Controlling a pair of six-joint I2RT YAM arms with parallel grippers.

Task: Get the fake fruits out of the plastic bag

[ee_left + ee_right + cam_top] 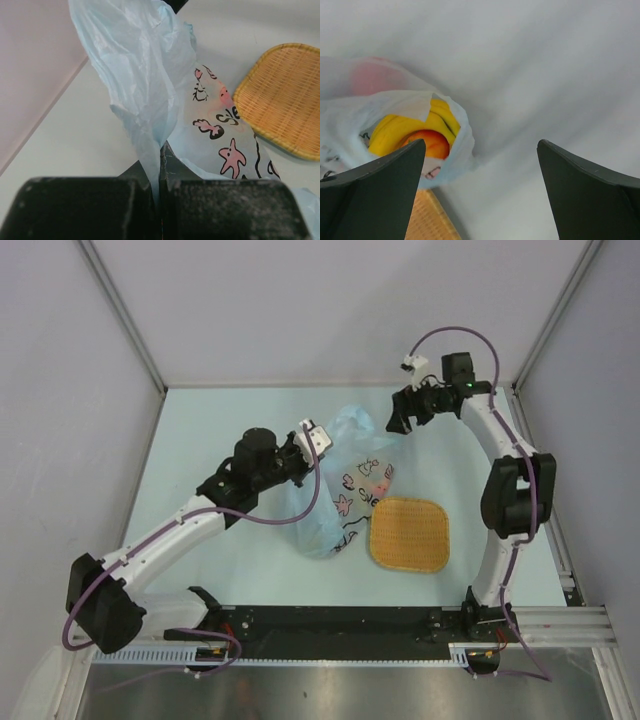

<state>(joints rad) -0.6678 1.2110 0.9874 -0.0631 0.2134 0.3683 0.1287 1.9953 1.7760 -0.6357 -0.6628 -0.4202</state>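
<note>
The fake fruits (415, 136) are all in the plastic bag (345, 495), as far as can be seen. Through the bag's open mouth in the right wrist view, a yellow banana (402, 132) and a red-orange fruit (431, 143) can be spotted tucked together. A pinkish-red blob (370, 77) can be made out through the film further back, but it's too blurred to be named.

The bag itself is slumped on the pale table (220, 410), roughly in the middle between the two arms. Its cartoon-print side is turned up and pressed right against the left edge of the woven mat (410, 535).

A fold of the light-blue film is pinched tight by the left gripper (161, 155). Its jaws are closed all the way on the plastic, and the film is bunched upward from the pinch.

The right gripper (481, 145) is held at the far side of the bag, near the mouth. Its jaws are spread wide with nothing caught between them, and no contact with the bag can be seen from any view.
</note>
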